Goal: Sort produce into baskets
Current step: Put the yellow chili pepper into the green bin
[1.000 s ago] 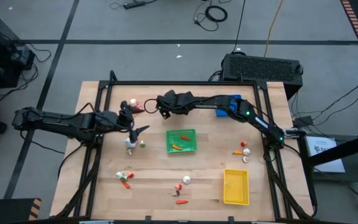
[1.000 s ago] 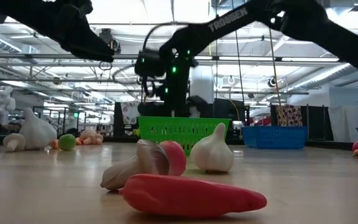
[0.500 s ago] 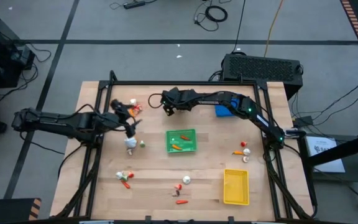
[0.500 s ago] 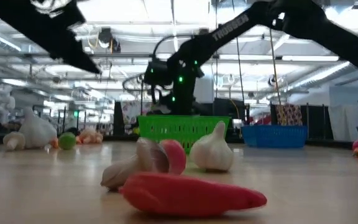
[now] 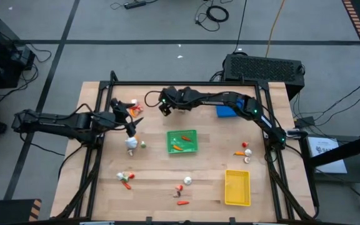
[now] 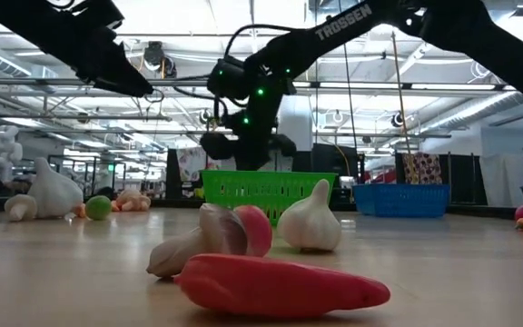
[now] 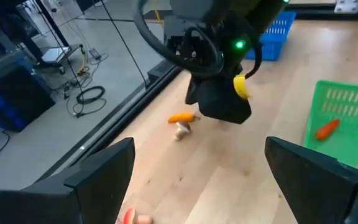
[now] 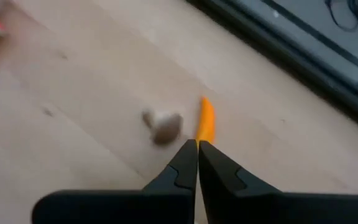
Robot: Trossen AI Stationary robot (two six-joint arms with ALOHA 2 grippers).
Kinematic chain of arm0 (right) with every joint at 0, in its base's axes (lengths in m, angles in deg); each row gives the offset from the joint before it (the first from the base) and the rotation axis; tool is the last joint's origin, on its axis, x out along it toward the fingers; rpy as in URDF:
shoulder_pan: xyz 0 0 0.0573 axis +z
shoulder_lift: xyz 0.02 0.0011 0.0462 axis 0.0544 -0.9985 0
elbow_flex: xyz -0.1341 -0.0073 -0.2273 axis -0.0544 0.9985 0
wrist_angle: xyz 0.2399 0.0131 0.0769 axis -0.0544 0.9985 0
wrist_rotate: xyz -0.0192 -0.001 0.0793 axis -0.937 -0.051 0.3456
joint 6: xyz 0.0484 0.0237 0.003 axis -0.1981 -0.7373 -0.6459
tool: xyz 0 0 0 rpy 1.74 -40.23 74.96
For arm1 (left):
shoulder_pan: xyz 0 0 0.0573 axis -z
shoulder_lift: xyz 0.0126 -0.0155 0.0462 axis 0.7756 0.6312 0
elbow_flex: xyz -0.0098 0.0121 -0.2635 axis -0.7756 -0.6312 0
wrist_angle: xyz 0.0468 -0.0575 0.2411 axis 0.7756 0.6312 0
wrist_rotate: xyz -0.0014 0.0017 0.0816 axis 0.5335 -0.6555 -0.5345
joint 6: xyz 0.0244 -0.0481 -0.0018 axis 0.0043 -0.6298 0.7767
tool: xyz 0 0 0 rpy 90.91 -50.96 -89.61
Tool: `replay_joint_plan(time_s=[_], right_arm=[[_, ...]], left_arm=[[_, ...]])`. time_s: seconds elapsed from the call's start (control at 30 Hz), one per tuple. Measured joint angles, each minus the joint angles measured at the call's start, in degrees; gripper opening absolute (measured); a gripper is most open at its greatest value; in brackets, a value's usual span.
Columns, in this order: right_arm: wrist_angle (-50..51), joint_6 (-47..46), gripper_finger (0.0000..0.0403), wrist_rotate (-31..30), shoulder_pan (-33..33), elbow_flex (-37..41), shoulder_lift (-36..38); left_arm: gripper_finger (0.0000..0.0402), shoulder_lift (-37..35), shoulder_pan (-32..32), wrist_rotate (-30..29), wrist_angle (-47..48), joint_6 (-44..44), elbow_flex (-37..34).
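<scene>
My right gripper (image 5: 164, 108) (image 8: 197, 144) is shut and hangs above the table's far-middle part. Just past its fingertips show an orange piece (image 8: 206, 119) and a mushroom (image 8: 163, 127). In the left wrist view an orange piece (image 7: 182, 117) and a mushroom (image 7: 180, 129) lie on the wood below that gripper, and a small yellow bit (image 7: 241, 87) shows at its side. My left gripper (image 5: 130, 123) (image 7: 197, 180) is open, above a garlic (image 5: 130, 144). The green basket (image 5: 182, 132) holds orange pieces; the blue basket (image 5: 225, 113) and the yellow basket (image 5: 237, 187) stand farther right. My right gripper is shut with its fingertips (image 8: 190, 155) right at the near end of the orange piece (image 8: 204, 138). The wrist view looks along the fingers, so I cannot tell whether they touch or hold it or whether it lies on the table beyond them.
Loose produce lies in clusters at the far left (image 5: 134, 104), near left (image 5: 126, 177), near middle (image 5: 183, 185) and right (image 5: 245, 152). In the low view a red pepper (image 6: 280, 283) and a mushroom (image 6: 310, 221) lie closest. A black frame (image 5: 186, 83) borders the table.
My right gripper has risen a little above the wood.
</scene>
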Motion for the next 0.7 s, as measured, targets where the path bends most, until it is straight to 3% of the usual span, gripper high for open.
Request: replay_joint_plan(time_s=[0.13, 0.23, 0.3, 0.43, 0.6, 0.7], right_arm=[[0.42, 6.23, 0.0009, 2.41, -1.18, -1.74, -0.22], [0.99, 5.35, 0.0016, 14.06, -3.68, -3.15, -0.20], [1.29, 5.07, 0.0031, 18.24, -5.22, -3.30, -0.20], [2.50, 4.71, 0.0079, 20.30, -8.46, -3.32, -0.20], [4.55, 2.00, 0.0148, 27.92, -11.80, -3.83, -0.24], [7.07, 2.19, 0.0179, 28.43, -11.94, -3.83, -0.24]], left_arm=[[0.0365, 0.40, 0.01, 0.05, -0.59, 0.75, 0.00], [0.0365, 0.38, 0.01, 0.31, -1.89, 1.00, 0.00], [0.0365, 0.40, 0.01, 0.39, -2.35, 1.31, 0.00], [0.0365, 0.37, 0.01, 0.47, -3.20, 1.47, 0.00], [0.0365, 0.35, 0.01, 0.56, -4.63, 2.91, 0.00], [0.0365, 0.35, 0.01, 0.58, -5.62, 4.38, 0.00]])
